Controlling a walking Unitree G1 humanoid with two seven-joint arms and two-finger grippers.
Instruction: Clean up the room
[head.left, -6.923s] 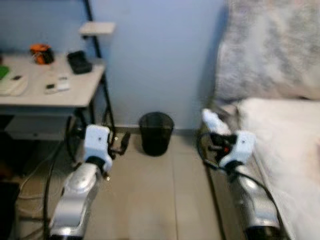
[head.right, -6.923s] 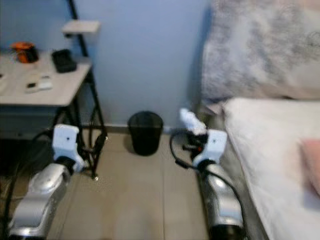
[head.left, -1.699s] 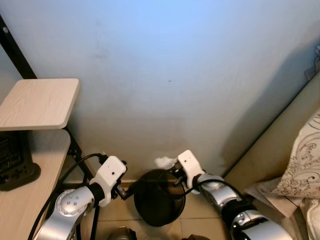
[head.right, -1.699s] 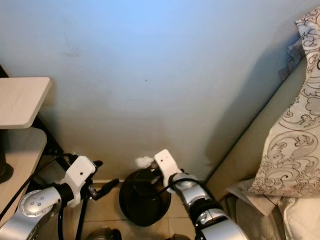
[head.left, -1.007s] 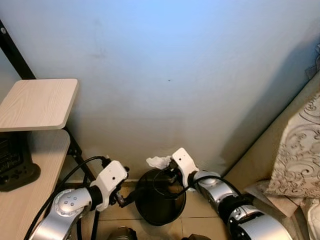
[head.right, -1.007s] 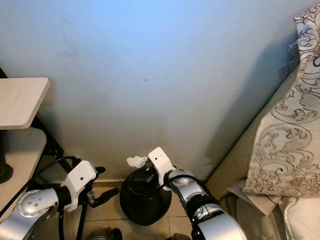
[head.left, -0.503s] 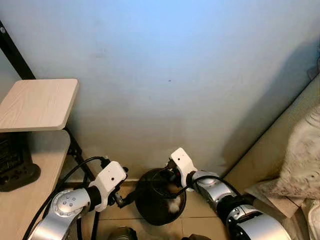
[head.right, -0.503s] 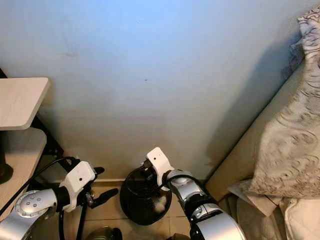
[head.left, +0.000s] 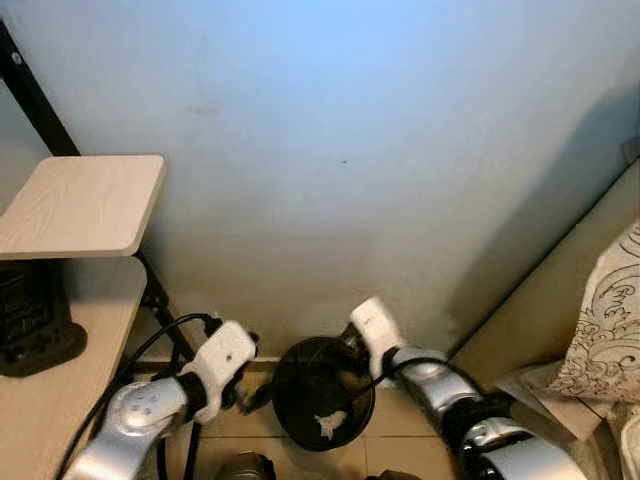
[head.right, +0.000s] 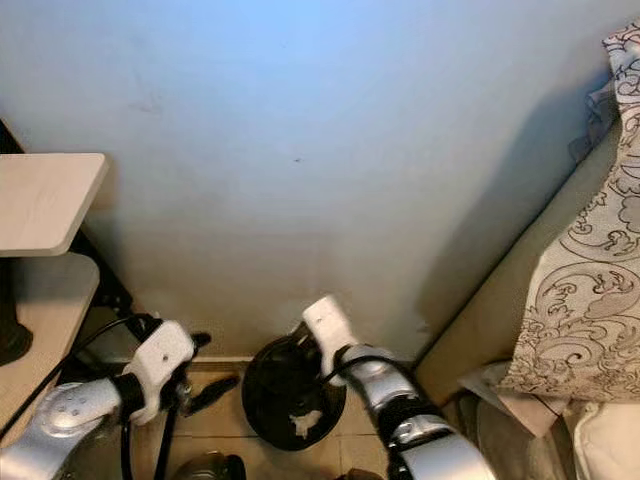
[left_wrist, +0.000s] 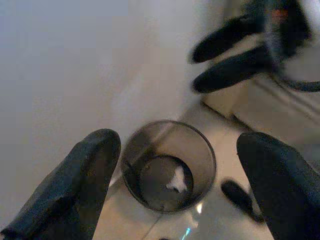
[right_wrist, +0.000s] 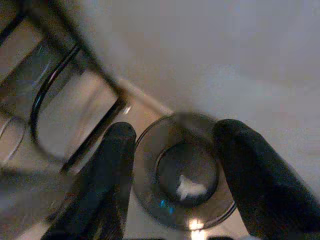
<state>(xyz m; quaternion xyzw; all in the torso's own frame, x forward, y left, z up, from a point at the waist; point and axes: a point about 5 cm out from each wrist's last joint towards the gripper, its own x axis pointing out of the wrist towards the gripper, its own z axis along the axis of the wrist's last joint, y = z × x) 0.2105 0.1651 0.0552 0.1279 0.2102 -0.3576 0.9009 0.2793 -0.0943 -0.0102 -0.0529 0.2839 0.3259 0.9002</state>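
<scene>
At the bottom centre of my head view I see the bin (head.left: 322, 405) on the floor against the wall (head.left: 340, 140), a paper scrap (head.left: 326, 424) lying in it. The desk (head.left: 55, 345) sits at lower left, a shelf (head.left: 80, 205) above it, the bed (head.left: 605, 330) at right.

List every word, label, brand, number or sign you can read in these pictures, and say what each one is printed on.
None: no readable text in any view.
The black device on the desk carries no marks that can be made out.
The black bin, the white scrap in it and the patterned bedding bear no writing.
</scene>
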